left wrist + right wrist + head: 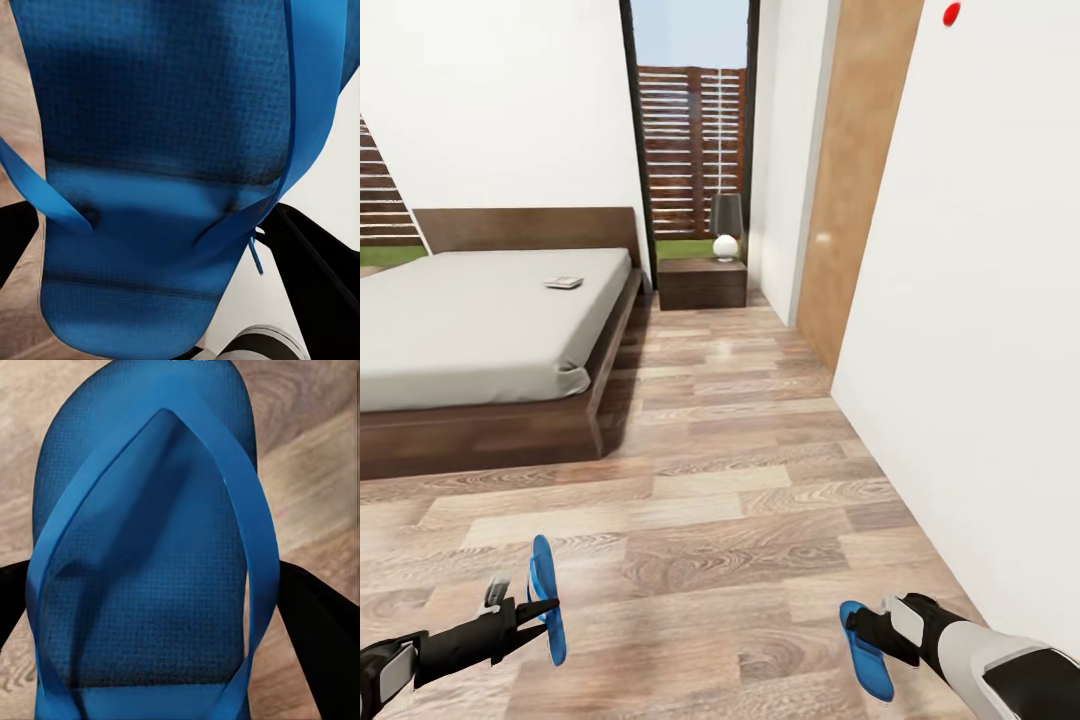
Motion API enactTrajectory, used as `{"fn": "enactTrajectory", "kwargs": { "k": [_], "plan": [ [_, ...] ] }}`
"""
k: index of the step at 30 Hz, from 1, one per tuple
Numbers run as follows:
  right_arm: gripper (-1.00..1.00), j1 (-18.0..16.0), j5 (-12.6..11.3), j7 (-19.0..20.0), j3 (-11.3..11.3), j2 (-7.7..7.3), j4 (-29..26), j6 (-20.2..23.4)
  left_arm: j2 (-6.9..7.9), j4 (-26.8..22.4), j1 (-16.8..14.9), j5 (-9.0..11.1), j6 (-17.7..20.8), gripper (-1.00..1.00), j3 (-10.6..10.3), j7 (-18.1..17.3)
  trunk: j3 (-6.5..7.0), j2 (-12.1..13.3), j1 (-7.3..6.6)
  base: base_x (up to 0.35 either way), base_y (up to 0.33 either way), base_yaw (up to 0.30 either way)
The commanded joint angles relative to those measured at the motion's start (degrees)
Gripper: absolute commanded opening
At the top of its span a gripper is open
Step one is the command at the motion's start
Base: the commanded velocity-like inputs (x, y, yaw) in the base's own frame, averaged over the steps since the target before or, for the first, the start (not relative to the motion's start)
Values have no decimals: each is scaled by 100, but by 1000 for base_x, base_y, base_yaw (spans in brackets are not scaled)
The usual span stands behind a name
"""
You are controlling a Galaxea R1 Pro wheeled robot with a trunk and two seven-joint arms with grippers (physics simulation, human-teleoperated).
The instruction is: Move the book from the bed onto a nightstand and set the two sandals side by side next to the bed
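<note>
We carried one flat bright blue sandal in each claw. Our left claw [535, 606] pinched the left blue sandal [546, 598] on edge above the light wood-plank floor [740, 480], and our right claw [868, 632] was pressed onto the right blue sandal [865, 650] in the same way. In the left wrist view the dark fingers [319, 277] flanked the blue sole [165, 172]; in the right wrist view the strapped sandal [146, 562] sat between the black fingers [319, 622] over the planks.

So both sandals were lifted, but neither was set down. The large low bed with its dark brown frame and pale grey mattress [470, 310] stood ahead to our left, well apart from us. We judged that the placing, side by side on the floor next to the bed, was left to do.

The small thin book [563, 282] lay on the mattress near the headboard, untouched. The low dark brown nightstand [702, 284], carrying a lamp [726, 226], stood just beside the bed's far corner. We judged that moving the book was also left.
</note>
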Motion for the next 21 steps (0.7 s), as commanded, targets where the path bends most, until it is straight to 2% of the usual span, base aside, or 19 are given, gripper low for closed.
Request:
{"fn": "enactTrajectory", "kwargs": {
  "k": [1, 21],
  "plan": [
    [-100, -5, -61, 1, 49, 1, 5, 17, 1, -1, -3, -24, 58, -100, 54, -18, -5, -2, 0, 167, -155, 0],
    [-100, -5, -60, 1, 57, 3, 5, 9, 1, -1, -3, -24, 58, -100, 54, -18, -5, -2, 0, 167, -149, 0]
  ]
}}
